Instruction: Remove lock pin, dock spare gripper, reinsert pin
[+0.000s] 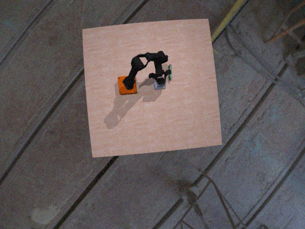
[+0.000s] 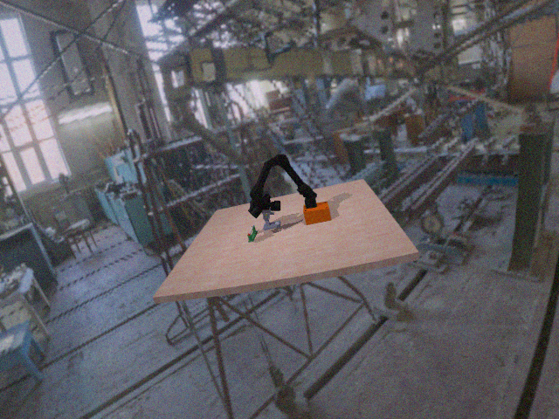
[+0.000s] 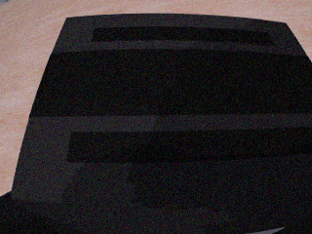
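The grey mount [image 1: 159, 87] [image 2: 272, 224] stands in front of the orange base; its socket is hidden or too small to make out. My gripper [image 1: 160, 74] [image 2: 266, 208] is low over the mount, its fingers set wide and shut on the spare gripper. The spare gripper's dark body [image 1: 160, 80] [image 3: 161, 83] shows above the mount and fills most of the wrist view. Whether its spigot is seated in the socket cannot be told. The lock pin is not clearly seen; no red part shows on the green holder.
The green holder [image 1: 170, 76] [image 2: 253, 233] stands close beside the mount, on the side away from the orange base block [image 1: 123, 91] [image 2: 317, 216]. The arm arches from that block on the wooden table [image 1: 172, 118] [image 2: 288, 257]. The arm's shadow falls across the table.
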Motion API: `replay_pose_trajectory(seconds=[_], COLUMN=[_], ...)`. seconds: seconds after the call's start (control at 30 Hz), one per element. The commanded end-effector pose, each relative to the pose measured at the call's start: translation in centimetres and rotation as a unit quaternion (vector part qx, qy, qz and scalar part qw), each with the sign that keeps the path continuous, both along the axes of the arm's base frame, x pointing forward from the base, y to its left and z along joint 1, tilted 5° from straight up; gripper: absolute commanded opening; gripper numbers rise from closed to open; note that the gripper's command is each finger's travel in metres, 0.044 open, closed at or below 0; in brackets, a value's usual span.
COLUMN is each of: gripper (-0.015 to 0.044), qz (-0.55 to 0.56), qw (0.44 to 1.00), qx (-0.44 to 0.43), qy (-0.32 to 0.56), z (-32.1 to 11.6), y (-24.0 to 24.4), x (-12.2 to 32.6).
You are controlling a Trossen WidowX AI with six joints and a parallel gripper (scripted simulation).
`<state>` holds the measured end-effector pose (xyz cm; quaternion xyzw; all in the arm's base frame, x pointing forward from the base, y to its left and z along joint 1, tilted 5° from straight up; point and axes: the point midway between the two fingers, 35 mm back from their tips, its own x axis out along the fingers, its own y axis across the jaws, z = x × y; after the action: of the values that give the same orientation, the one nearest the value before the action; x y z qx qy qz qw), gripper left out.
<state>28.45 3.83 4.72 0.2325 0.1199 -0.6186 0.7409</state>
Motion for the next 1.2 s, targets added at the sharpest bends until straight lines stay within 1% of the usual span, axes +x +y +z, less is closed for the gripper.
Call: replay_pose_trajectory(seconds=[0.0, 0.13, 0.3, 1.17], gripper=[0.0341, 0.0440, 0.0440, 0.0440], qz=[0.000, 0.000, 0.000, 0.007], qw=[1.000, 1.000, 1.000, 1.000], qx=[0.000, 0.000, 0.000, -0.017], qy=[-0.001, -0.001, 0.000, 0.019], z=[0.0, 0.0, 0.6, 6.9], y=[0.0, 0.0, 0.0, -0.4], x=[0.0, 0.0, -0.1, -1.9])
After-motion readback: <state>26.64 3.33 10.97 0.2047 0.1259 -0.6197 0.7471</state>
